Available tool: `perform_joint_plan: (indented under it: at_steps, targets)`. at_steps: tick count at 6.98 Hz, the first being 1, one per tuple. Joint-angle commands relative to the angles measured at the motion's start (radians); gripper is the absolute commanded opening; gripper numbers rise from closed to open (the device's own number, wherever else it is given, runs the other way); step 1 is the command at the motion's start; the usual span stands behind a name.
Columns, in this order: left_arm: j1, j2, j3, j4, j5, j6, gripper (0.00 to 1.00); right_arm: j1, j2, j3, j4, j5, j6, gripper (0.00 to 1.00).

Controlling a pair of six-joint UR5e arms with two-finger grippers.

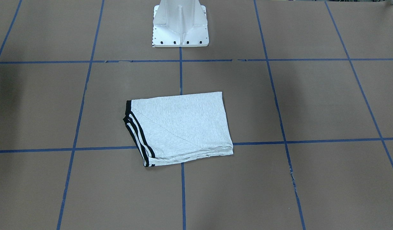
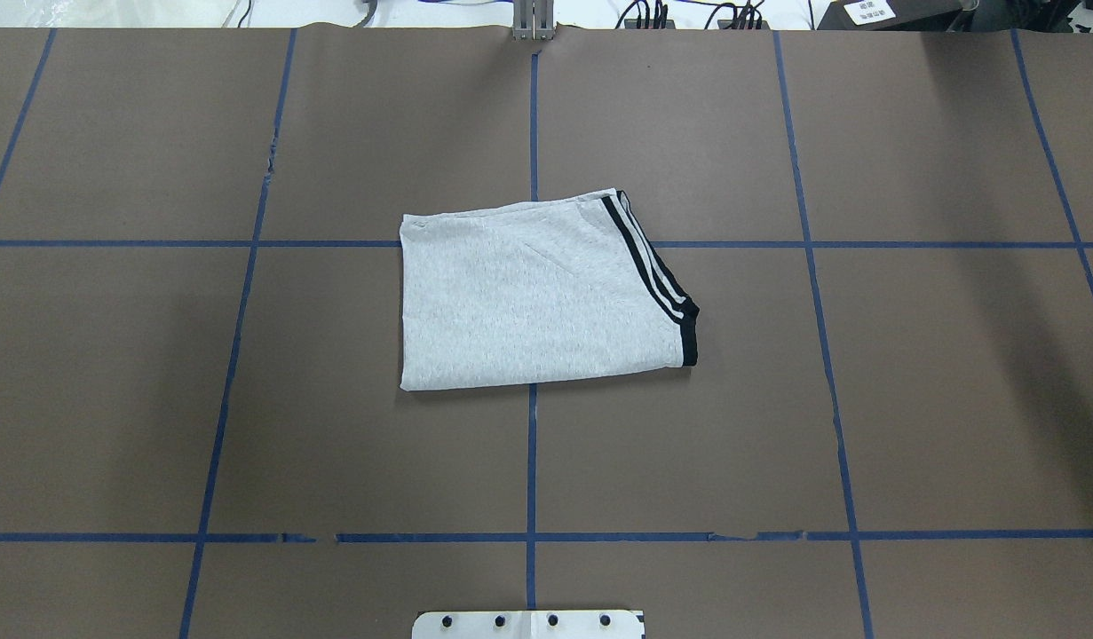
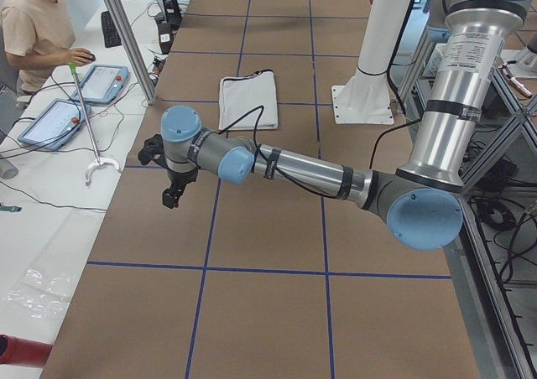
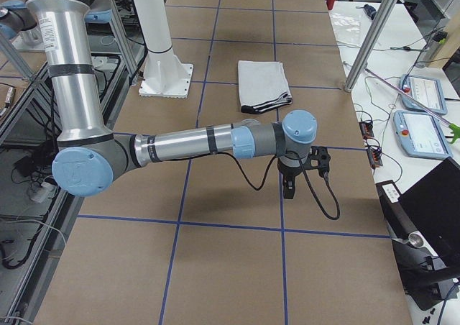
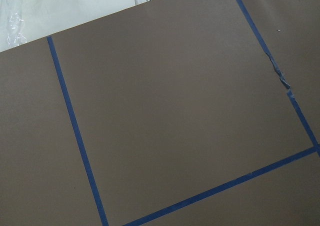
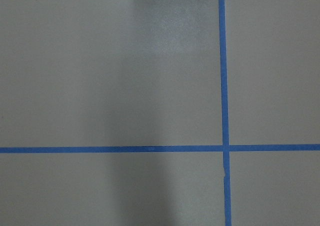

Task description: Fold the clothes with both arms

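1. Jaws of the left gripper [image 3: 172,193] point down over the table [image 3: 252,228]. They show only in the left side view, and they are spread.
2. The right gripper [image 4: 290,187] also hangs jaws-down above the table. It shows only in the right side view, and it is open too.
3. Both wrist views take in brown paper and blue tape [image 5: 75,131], the left one also a bit of the white side bench.
4. The left arm [image 3: 302,173] and right arm [image 4: 187,145] stretch out low from their elbows. Both lie outside the overhead and front views.
5. The shirt [image 2: 528,302] lies folded in a rough rectangle at the table's centre, over a tape crossing and well apart from both grippers.
6. Black double stripes [image 2: 657,280] run along the shirt's edge on the robot's right. Collar and print are hidden by the fold.
7. The pedestal [image 1: 180,28] is cut off at the top in the front view. Overhead, only the edge of its base plate shows.
8. A person [image 3: 29,27] sits at a side bench, partly cut off by the frame.
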Motion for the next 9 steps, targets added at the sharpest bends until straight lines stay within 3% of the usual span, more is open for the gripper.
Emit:
perform_joint_plan:
  at_steps: [1, 4, 6, 7, 9]
  targets:
    - [0.001, 0.024, -0.002, -0.004, -0.001, -0.005, 1.00, 0.000, -0.009, -0.001, 0.002, 0.001, 0.001, 1.00]
    - [-0.066, 0.028, 0.027, 0.018, 0.001, -0.005, 1.00, -0.001, -0.032, -0.001, 0.000, -0.019, 0.009, 1.00]
    - [-0.100, 0.016, 0.011, 0.177, 0.002, 0.002, 1.00, -0.001, -0.038, 0.005, -0.003, -0.016, -0.005, 1.00]
    - [-0.132, 0.015, 0.021, 0.179, 0.004, 0.107, 1.00, -0.001, -0.039, 0.007, -0.011, -0.011, -0.007, 1.00]
    - [-0.134, 0.022, 0.037, 0.181, 0.008, 0.133, 1.00, -0.003, -0.065, 0.022, -0.009, -0.007, -0.007, 1.00]
